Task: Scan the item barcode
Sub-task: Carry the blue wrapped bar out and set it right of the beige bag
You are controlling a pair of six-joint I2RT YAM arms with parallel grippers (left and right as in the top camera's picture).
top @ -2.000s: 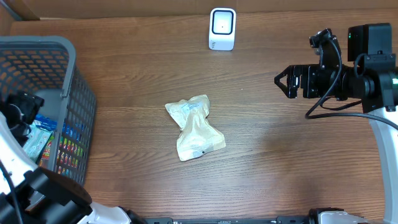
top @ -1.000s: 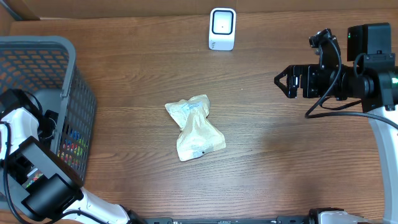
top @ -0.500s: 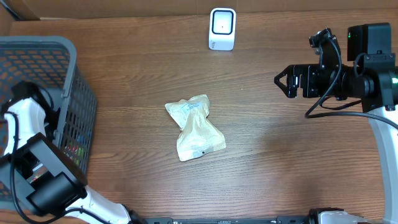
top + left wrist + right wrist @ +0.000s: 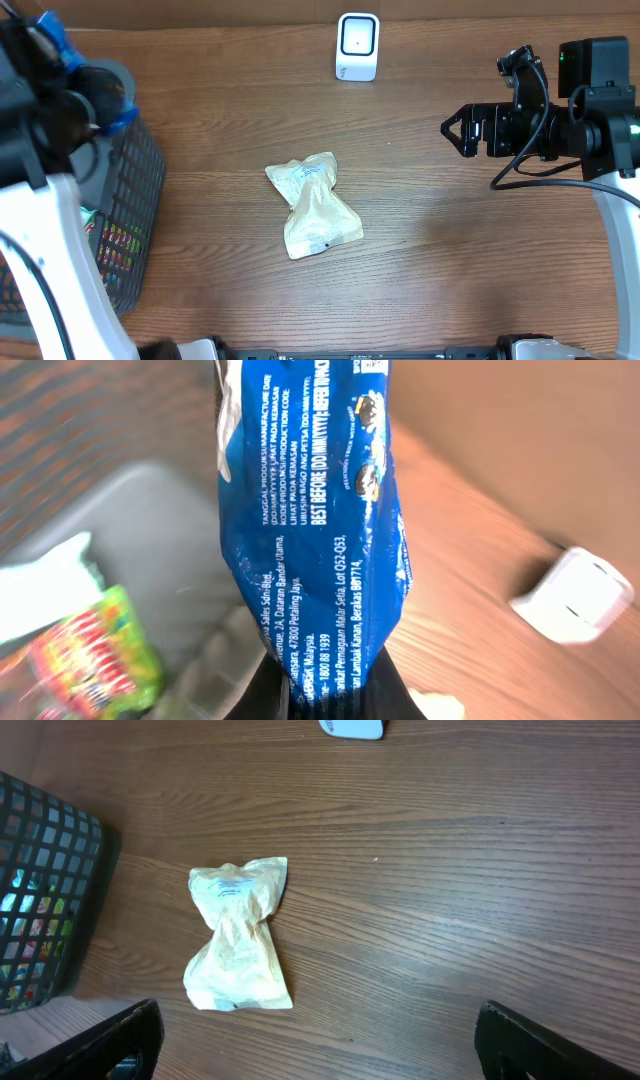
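Note:
My left gripper (image 4: 325,698) is shut on a blue printed snack packet (image 4: 310,510), its black fingers pinching the packet's lower end. In the overhead view the left arm is raised at the far left over the basket, and a bit of blue (image 4: 48,24) shows at its top. The white barcode scanner (image 4: 357,45) stands at the table's back edge, and the left wrist view shows the scanner (image 4: 575,595) off to the right. At the right side of the table my right gripper (image 4: 458,130) hangs open and holds nothing.
A grey mesh basket (image 4: 140,200) at the left holds colourful packets, including a green and red one (image 4: 90,660). A cream pouch (image 4: 312,205) lies mid-table, and the right wrist view shows the pouch (image 4: 238,935) too. Bare wood lies between the pouch and the scanner.
My left arm has risen out of the basket, its gripper closing on the blue packet and lifting it. The right arm and the cream pouch have not moved.

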